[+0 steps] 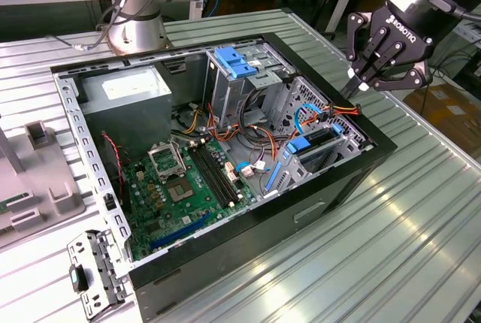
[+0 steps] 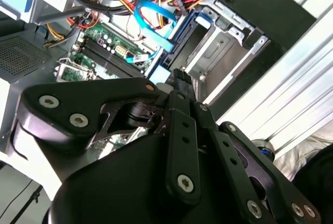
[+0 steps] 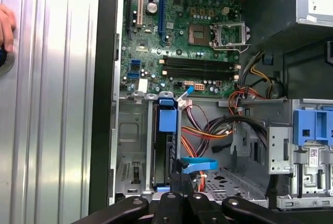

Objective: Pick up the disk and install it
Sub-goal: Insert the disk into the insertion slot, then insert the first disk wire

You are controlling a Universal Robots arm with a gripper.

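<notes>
- You are viewing an open computer case (image 1: 225, 263) that is lying on its side on the ribbed metal table (image 1: 421, 225), with the motherboard (image 1: 180, 180) facing upward.
- The claw (image 1: 361, 83) is hovering over the case rim at the exterior view's right and is tilting down toward the interior.
- The claw's fingers are pressing together tip to tip and are gripping nothing.
- The disk (image 1: 319, 139) is sitting on edge inside the drive cage (image 1: 347, 137), in the corner of the case nearest the claw.
- In the exterior view, the claw is standing apart from the disk, above and just outside the cage.
- In the first wrist view, the disk (image 3: 163, 151) is standing in its slot with its blue rail tab pointing toward the motherboard.
- A blue data cable (image 3: 200, 164) is curving just beside the disk, and orange and yellow power wires (image 3: 208, 130) are running past it.
- The grey power supply (image 1: 124, 101) is occupying the far corner of the case.
- A tall metal cage with a blue latch (image 1: 234, 61) is standing between the power supply and the disk's cage.
- A person's hand (image 3: 5, 26) is resting on the table, well apart from the case opening.
</notes>
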